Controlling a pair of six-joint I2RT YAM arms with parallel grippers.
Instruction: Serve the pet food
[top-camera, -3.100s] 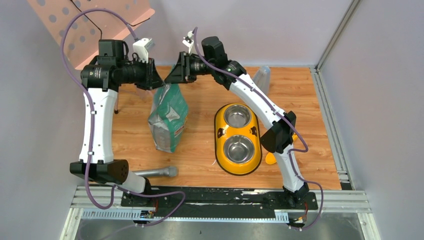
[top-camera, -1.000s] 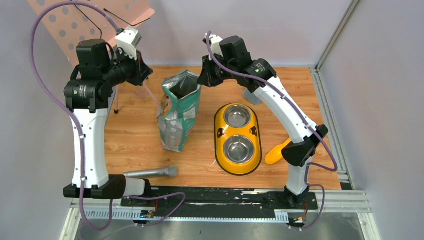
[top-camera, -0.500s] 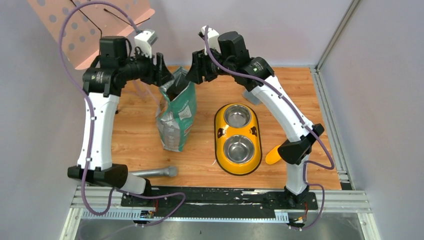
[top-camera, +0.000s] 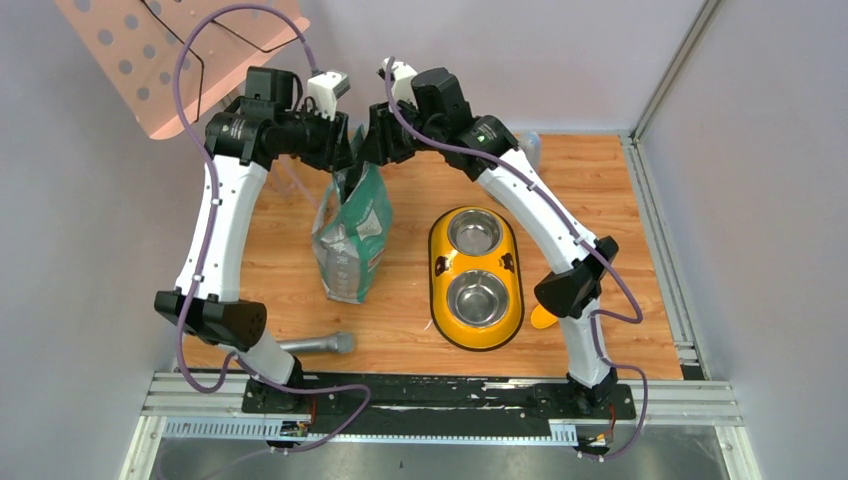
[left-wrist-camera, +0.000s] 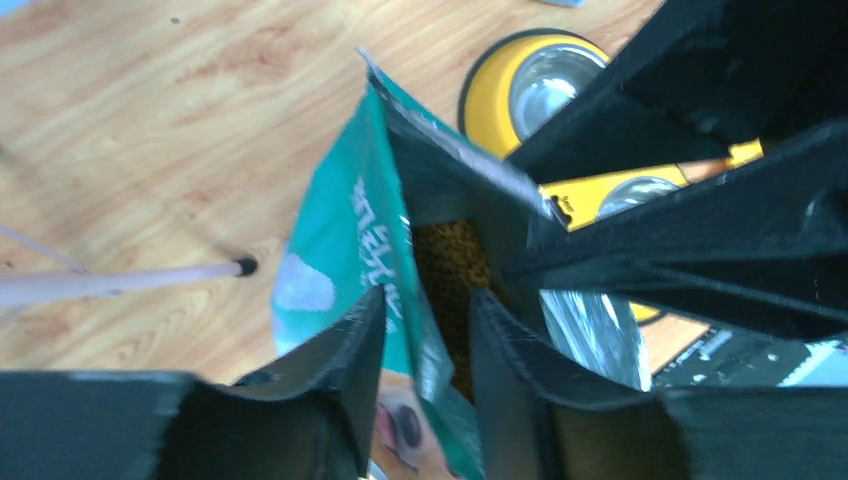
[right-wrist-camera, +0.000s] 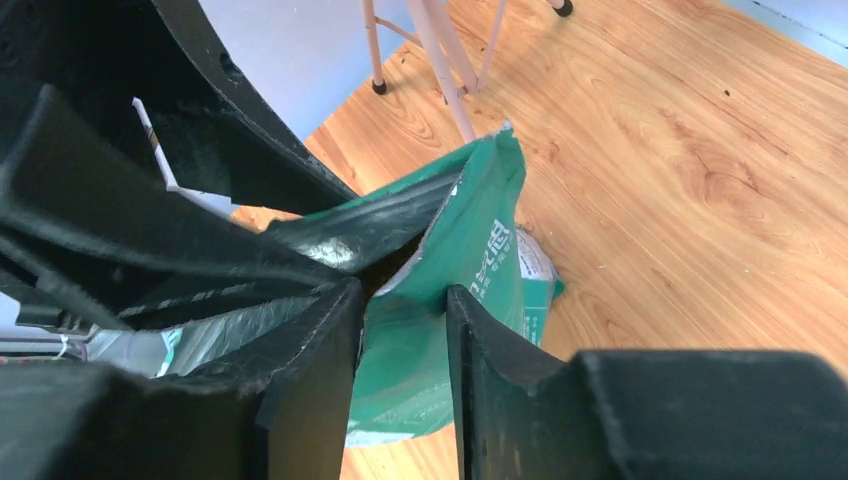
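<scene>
The green-and-silver bag (top-camera: 350, 235) stands upright at the back middle of the table with its mouth open. Brown kibble (left-wrist-camera: 447, 262) shows inside it in the left wrist view. My left gripper (top-camera: 338, 150) and right gripper (top-camera: 370, 150) meet over the bag's top. The left gripper (left-wrist-camera: 428, 300) is open, with the bag's left wall (left-wrist-camera: 340, 210) between its jaws. The right gripper (right-wrist-camera: 402, 290) is open, with the opposite green wall (right-wrist-camera: 470, 240) between its jaws. The yellow double-bowl feeder (top-camera: 437, 270) lies right of the bag, both bowls empty.
A yellow scoop (top-camera: 541, 317) lies right of the feeder, partly hidden by the right arm. A grey cylinder (top-camera: 305, 345) lies near the front edge. A pink music stand (top-camera: 150, 60) stands at the back left. A clear cup (top-camera: 527, 150) stands at the back right.
Both grippers had let go of the bag and drawn apart. They have since swung back in and now straddle the rim of its open mouth. The bag stays upright.
</scene>
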